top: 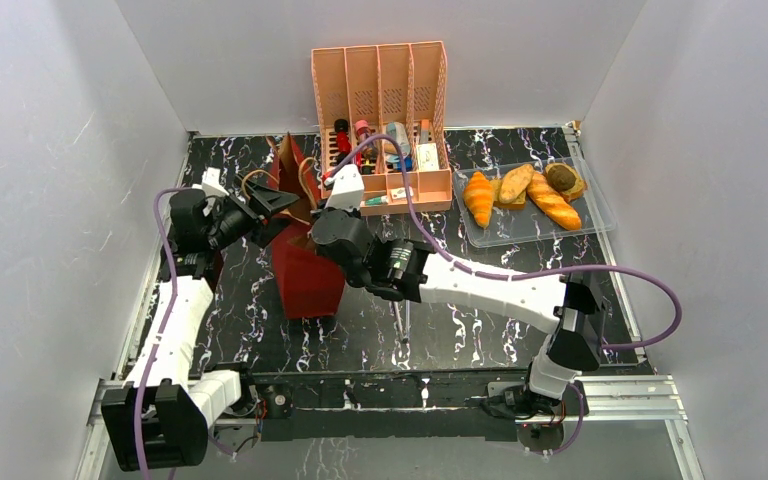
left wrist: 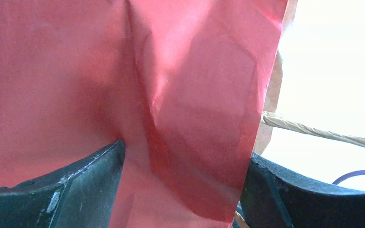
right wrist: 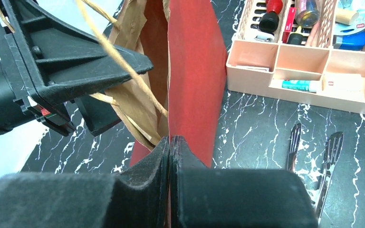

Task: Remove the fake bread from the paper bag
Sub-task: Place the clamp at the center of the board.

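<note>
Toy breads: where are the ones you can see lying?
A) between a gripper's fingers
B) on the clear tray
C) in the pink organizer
B: the toy breads in view lie side by side on the clear tray at the table's right, apart from the paper bag.

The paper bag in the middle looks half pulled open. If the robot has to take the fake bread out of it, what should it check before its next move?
1. Grip: the right fingers are shut on the red wall of the paper bag: ok.
2. Second hold: the left fingers are open, with red paper between them: ok.
3. Bag standing on the table: ok.
4. Mouth wide enough to reach into: cannot tell.
5. Bread left inside the bag: cannot tell, the inside is hidden.
6. Room in the clear tray beside the fake bread lying there: ok, its front part is bare.
</note>
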Controlling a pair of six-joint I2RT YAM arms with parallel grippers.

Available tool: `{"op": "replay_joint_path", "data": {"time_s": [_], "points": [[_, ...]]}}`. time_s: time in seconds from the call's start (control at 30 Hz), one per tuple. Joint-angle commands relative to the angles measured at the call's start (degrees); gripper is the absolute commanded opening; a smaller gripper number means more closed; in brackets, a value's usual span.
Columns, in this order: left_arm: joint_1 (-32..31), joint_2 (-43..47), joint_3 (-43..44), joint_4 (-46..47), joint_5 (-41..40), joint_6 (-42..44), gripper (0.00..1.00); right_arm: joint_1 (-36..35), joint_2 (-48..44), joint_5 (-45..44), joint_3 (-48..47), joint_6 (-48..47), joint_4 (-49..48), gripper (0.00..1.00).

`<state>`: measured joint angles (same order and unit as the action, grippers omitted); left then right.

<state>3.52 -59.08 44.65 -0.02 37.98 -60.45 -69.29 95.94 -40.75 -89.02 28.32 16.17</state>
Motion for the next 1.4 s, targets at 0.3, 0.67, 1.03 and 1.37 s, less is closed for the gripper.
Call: {"op": "replay_joint_path", "data": {"time_s": [0.3, 0.67, 1.03, 1.37], "points": [[0.1, 5.7, -7.1, 14.6, 0.4, -18.0, 0.81, -2.9, -5.4, -4.7, 3.0, -1.1, -7.3, 0.00], [0.1, 5.1, -8.2, 21.7, 3.2, -24.4, 0.82, -5.0, -3.1, -5.5, 1.5, -2.6, -8.9, 0.00], [-0.2, 2.0, -8.8, 26.9, 11.6, -23.4, 0.82, -5.3, 2.7, -5.7, -5.9, -6.9, -9.3, 0.00], [-0.2, 1.9, -9.0, 28.7, 16.6, -21.4, 0.79, -3.7, 4.9, -8.2, -9.7, -10.7, -10.0, 0.00]]}}
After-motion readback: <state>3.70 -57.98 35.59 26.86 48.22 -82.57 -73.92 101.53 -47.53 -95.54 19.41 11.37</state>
